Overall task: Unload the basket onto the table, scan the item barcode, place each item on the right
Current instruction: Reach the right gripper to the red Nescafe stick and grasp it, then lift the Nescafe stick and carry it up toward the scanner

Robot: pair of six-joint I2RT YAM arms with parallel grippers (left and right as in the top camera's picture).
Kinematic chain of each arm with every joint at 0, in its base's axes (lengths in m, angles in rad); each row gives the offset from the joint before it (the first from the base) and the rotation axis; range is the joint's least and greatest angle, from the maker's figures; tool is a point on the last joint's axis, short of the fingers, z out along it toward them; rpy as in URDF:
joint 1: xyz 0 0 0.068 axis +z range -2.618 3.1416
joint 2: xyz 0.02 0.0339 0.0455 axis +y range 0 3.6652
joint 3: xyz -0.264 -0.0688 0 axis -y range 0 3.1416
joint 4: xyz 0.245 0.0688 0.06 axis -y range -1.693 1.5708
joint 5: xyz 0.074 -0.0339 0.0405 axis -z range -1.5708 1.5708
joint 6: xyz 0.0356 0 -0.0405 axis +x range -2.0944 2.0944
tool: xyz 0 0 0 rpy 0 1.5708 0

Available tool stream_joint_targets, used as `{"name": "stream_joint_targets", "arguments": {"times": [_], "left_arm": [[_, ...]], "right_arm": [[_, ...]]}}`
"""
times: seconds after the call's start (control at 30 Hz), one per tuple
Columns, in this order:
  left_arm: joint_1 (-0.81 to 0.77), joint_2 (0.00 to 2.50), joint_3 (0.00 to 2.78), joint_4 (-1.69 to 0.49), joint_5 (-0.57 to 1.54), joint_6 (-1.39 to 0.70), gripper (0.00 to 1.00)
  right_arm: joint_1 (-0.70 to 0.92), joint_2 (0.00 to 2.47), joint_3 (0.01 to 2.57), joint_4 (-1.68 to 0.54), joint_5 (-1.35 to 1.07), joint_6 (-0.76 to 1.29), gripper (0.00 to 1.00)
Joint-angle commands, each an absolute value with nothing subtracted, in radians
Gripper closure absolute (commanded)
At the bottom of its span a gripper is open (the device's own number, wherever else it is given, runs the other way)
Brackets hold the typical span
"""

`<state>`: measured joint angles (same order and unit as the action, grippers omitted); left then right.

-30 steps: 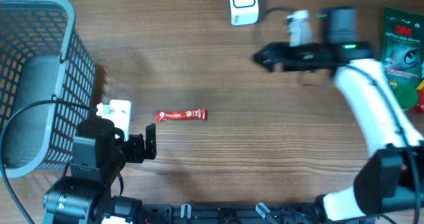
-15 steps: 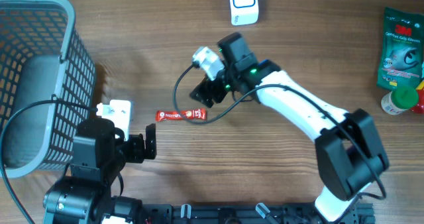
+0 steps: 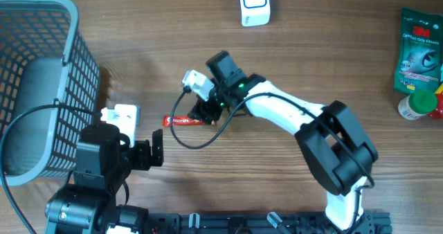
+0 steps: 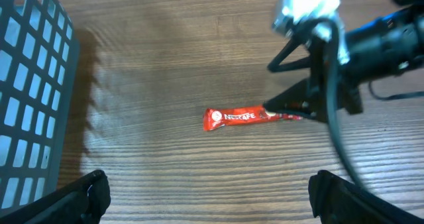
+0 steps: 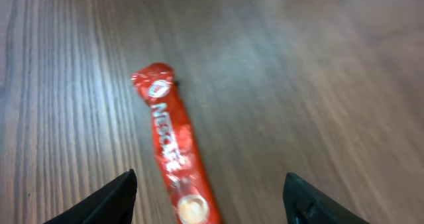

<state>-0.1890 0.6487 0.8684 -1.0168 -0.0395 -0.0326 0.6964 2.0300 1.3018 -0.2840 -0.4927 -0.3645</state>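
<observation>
One wooden table (image 3: 346, 68) fills the overhead view. One grey mesh basket (image 3: 76, 75) stands at its 9 o'clock edge; only the overhead view shows most of it, and the left wrist camera catches just a strip of its wall.

There are two arms. The right arm (image 3: 277, 113) rises from 5 o'clock, bends at a dark elbow, and stretches its white forearm toward 10 o'clock to end just left of centre. The left arm (image 3: 97, 165) sits folded at 7 o'clock, pointing toward 3 o'clock.

One green packet (image 3: 417, 50) lies at 2 o'clock, one white scanner (image 3: 254, 4) at 12 o'clock, and one green-capped bottle (image 3: 415, 104) at 3 o'clock. These three show from overhead alone.

One red Nescafé sachet (image 3: 181, 121) lies flat on the bare wood just left of centre. Its lettering can be read only in the wrist views.

The right gripper (image 5: 212, 197) is low over the sachet's right end. Its fingers are spread to either side and grasp nothing.

The left gripper (image 4: 212, 194) gapes wide and holds nothing, well apart from the sachet.
</observation>
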Motion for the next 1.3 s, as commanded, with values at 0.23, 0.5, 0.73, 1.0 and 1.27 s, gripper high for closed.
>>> {"name": "stream_joint_targets", "arguments": {"times": [0.23,0.5,0.73,1.0,1.27], "left_arm": [[-0.194,0.643,0.863,-1.014,-0.035,-0.042,0.00],[-0.194,0.643,0.863,-1.014,-0.035,-0.042,0.00],[-0.194,0.643,0.863,-1.014,-0.035,-0.042,0.00],[-0.194,0.643,0.863,-1.014,-0.035,-0.042,0.00],[-0.194,0.643,0.863,-1.014,-0.035,-0.042,0.00]], "right_arm": [[0.794,2.119,1.296,-0.221,-0.406,-0.551,0.36],[0.812,2.156,1.295,-0.197,-0.311,-0.550,0.56],[0.810,2.156,1.295,-0.157,-0.221,-0.537,0.96],[0.794,2.100,1.296,-0.205,-0.024,-0.337,0.96],[0.715,1.936,1.296,-0.441,-0.114,-0.062,0.96]]}}
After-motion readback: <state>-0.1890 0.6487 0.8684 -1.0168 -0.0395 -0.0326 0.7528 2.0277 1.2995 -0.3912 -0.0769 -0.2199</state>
